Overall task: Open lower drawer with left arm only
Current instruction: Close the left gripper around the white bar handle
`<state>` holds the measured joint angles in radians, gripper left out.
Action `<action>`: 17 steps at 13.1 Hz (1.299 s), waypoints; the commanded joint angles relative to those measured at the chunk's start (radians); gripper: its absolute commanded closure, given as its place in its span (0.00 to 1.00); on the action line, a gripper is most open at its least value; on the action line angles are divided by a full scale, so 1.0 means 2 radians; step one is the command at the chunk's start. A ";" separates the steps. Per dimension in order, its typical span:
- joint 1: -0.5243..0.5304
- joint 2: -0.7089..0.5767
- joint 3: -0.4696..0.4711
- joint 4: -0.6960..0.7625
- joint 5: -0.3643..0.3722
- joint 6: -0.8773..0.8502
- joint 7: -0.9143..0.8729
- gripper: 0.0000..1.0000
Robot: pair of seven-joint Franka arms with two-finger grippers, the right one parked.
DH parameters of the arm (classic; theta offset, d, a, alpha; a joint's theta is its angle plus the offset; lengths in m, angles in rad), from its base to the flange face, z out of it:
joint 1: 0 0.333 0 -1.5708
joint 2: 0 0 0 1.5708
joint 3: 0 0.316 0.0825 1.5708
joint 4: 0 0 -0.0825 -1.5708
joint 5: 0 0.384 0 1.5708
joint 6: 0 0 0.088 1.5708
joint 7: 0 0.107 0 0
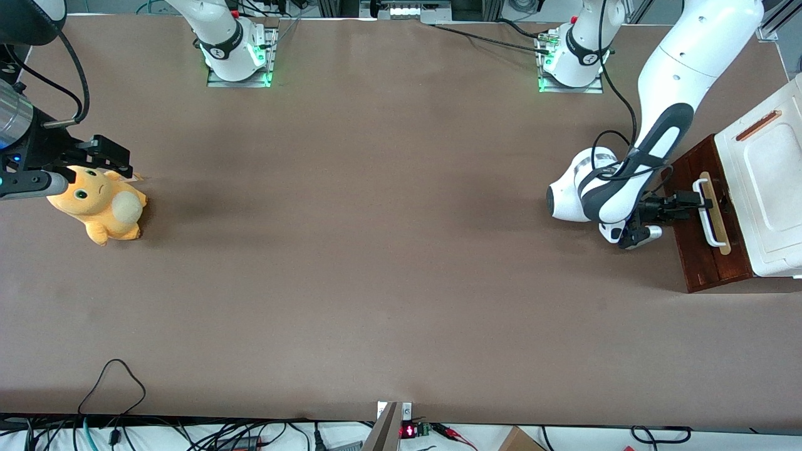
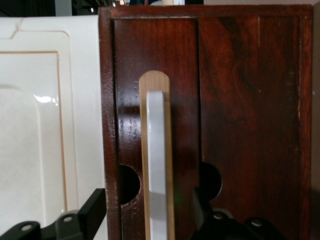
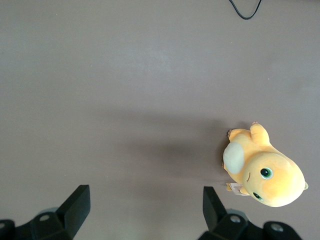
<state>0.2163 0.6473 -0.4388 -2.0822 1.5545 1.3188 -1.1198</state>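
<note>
While bent low toward the cabinet, the left arm (image 1: 658, 144), its claw (image 1: 692, 202) spread astride the lower drawer's (image 1: 708, 250) white handle (image 2: 156, 165).

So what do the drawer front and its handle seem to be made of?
The lower drawer front looks like dark-stained, varnished wood: grain and sheen show. Its handle seems smooth white plastic or painted metal, on a pale bare-looking wood strip. The left arm's tool is open, its fingers on either side of the handle.

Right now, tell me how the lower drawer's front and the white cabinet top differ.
The lower drawer front is dark red-brown wood; the cabinet top is glossy cream-white. The drawer front carries a white loop handle on a pale strip, which the open pincer straddles; the cabinet top has a thin copper-coloured bar. Both are flat, panelled surfaces.
</note>
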 commanded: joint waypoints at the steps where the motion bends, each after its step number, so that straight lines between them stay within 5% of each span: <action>1: 0.018 0.008 -0.002 0.007 0.025 0.018 -0.005 0.24; 3: 0.019 0.007 -0.002 0.006 0.026 0.016 -0.008 0.25; 8: 0.019 0.002 -0.002 0.000 0.026 0.015 -0.008 0.47; 17: 0.024 -0.003 -0.002 -0.017 0.025 0.009 -0.013 0.54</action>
<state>0.2511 0.6538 -0.4383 -2.0934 1.5871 1.3448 -1.1322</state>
